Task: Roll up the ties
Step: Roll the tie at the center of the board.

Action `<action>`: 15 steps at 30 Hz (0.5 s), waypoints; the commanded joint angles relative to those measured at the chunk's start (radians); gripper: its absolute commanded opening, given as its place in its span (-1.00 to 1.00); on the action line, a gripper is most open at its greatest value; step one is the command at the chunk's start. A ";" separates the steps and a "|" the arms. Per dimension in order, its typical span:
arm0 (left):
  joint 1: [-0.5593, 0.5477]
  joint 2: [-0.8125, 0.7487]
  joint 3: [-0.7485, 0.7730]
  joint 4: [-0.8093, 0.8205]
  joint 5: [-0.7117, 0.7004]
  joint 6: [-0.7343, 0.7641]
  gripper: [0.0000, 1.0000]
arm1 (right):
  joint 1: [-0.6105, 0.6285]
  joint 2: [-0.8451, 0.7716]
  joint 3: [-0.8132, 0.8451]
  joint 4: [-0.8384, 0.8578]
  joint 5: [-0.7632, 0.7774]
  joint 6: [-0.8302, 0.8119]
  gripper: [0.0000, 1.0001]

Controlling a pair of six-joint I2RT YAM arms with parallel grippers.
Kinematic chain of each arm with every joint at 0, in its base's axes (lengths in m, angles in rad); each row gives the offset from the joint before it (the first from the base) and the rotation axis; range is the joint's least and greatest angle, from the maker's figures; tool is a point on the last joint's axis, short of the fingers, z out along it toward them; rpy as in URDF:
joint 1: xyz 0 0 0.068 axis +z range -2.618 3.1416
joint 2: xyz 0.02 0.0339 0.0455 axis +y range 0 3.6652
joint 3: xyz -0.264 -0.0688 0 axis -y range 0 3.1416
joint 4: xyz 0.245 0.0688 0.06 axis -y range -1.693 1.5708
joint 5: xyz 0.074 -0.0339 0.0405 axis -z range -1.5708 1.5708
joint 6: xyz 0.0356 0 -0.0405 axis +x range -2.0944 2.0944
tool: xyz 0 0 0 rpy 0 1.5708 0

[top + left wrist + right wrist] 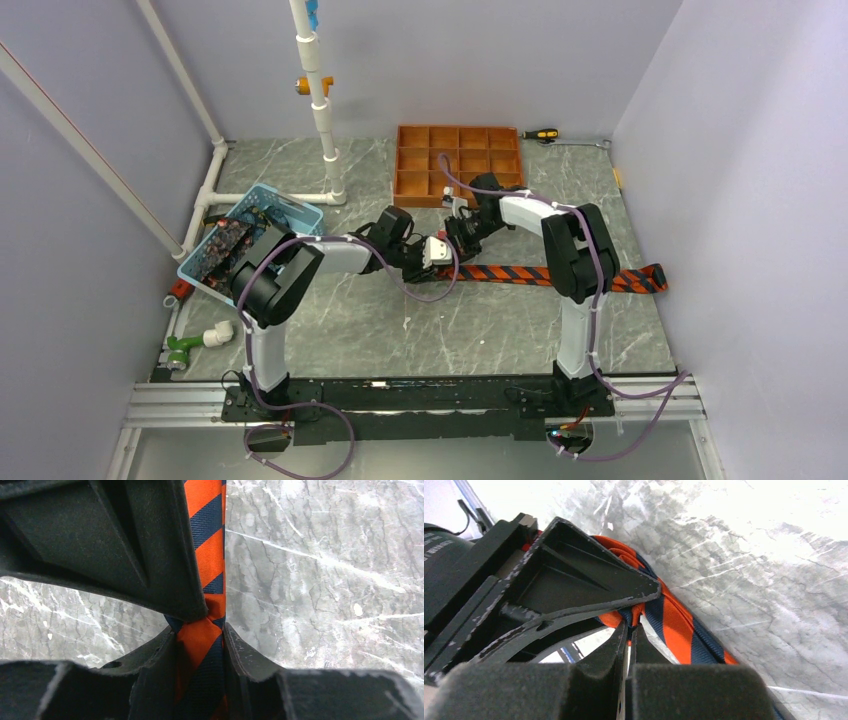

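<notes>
Clamping striped tie at its near-centre end w/ L gripper, fingers pressed vs both edges of bunched fabric, low over table. Pinching same end w/ R gripper too, tips together on a thin orange fold, right up vs L gripper. Rest of it laid flat & straight from there twd table's edge on R arm's side, in front of tray; more ties heaped in basket beyond L arm, well apart.
</notes>
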 commanded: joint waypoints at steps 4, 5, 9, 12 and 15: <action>0.013 -0.019 -0.055 -0.100 0.009 0.048 -0.09 | -0.005 0.100 0.016 0.017 0.176 -0.036 -1.00; 0.015 -0.026 -0.062 -0.099 0.023 0.054 0.00 | -0.004 0.113 0.024 0.018 0.189 -0.037 -1.00; 0.046 -0.062 -0.099 -0.041 0.066 0.020 0.31 | -0.002 0.131 0.033 0.028 0.230 -0.040 -1.00; 0.095 -0.089 -0.125 0.054 0.099 -0.082 0.37 | 0.000 0.139 0.028 0.025 0.252 -0.046 -1.00; 0.131 -0.098 -0.155 0.145 0.116 -0.183 0.36 | 0.000 0.135 0.004 0.030 0.253 -0.048 -1.00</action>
